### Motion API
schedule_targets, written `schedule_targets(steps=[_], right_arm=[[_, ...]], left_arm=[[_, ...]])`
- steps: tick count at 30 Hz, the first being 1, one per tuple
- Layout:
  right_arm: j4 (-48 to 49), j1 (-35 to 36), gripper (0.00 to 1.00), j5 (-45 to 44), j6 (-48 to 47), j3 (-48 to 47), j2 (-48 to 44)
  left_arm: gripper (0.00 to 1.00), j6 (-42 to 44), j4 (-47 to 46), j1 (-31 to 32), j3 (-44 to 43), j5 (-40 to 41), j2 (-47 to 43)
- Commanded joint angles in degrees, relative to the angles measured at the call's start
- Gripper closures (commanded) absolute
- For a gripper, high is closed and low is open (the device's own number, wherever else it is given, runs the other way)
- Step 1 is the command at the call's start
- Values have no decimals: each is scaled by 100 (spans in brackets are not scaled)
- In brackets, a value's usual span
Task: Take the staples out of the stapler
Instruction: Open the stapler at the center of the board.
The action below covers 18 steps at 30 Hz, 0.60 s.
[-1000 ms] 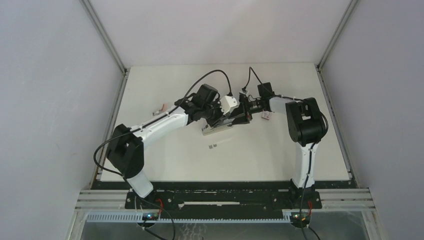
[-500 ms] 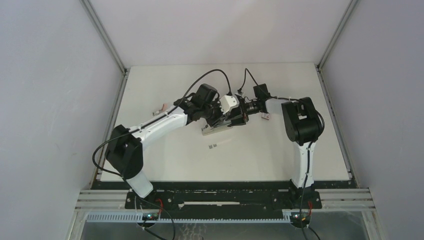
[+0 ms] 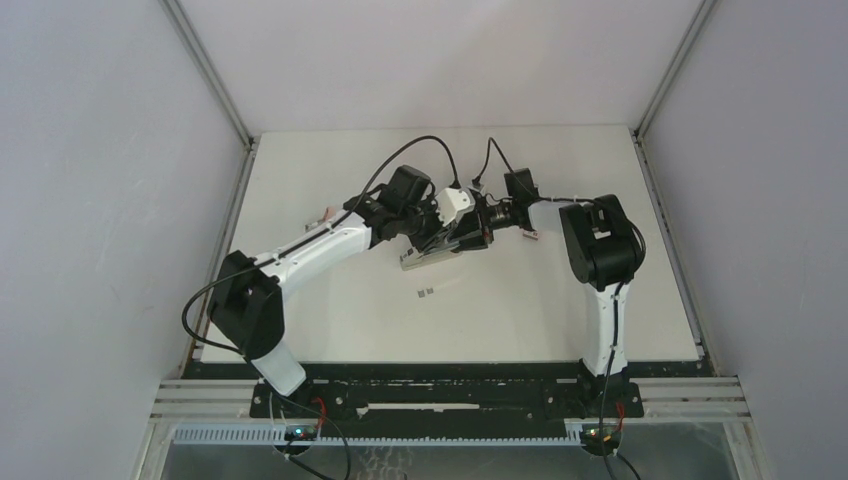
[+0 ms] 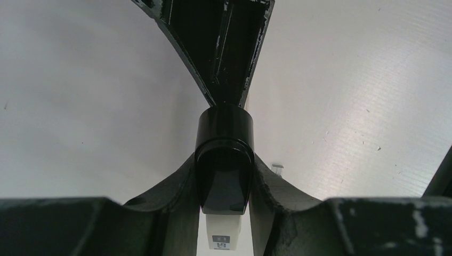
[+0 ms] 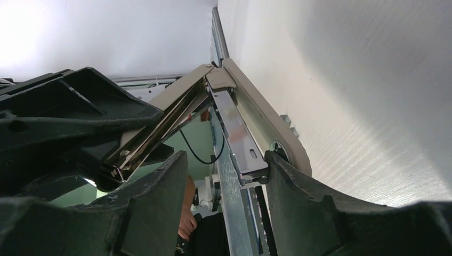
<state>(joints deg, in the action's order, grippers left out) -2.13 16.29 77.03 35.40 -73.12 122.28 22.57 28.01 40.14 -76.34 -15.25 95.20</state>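
The left gripper (image 4: 224, 173) is clamping the stapler (image 5: 240, 138) by its glossy black top arm and holding it hinged open over the middle of the counter (image 3: 520, 310). The right gripper (image 5: 225, 160) is reaching in from the right with its fingers apart, straddling the silver magazine rail (one finger looks to be touching it, the other is standing clear). A few staples (image 3: 425, 293) are lying on the counter, just on the near side of the stapler.
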Motion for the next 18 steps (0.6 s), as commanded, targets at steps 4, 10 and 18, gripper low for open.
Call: schedule_targets(steps=[4, 10, 18], right_arm=[[2390, 76, 46, 74, 1658, 578, -5], [3817, 76, 46, 88, 2730, 881, 84], [4550, 123, 48, 79, 3235, 973, 148]], left_arm=[[100, -138, -349, -12, -480, -264, -388], [100, -139, -349, -15, -480, -268, -382], [100, -169, -340, -14, -505, -296, -348]])
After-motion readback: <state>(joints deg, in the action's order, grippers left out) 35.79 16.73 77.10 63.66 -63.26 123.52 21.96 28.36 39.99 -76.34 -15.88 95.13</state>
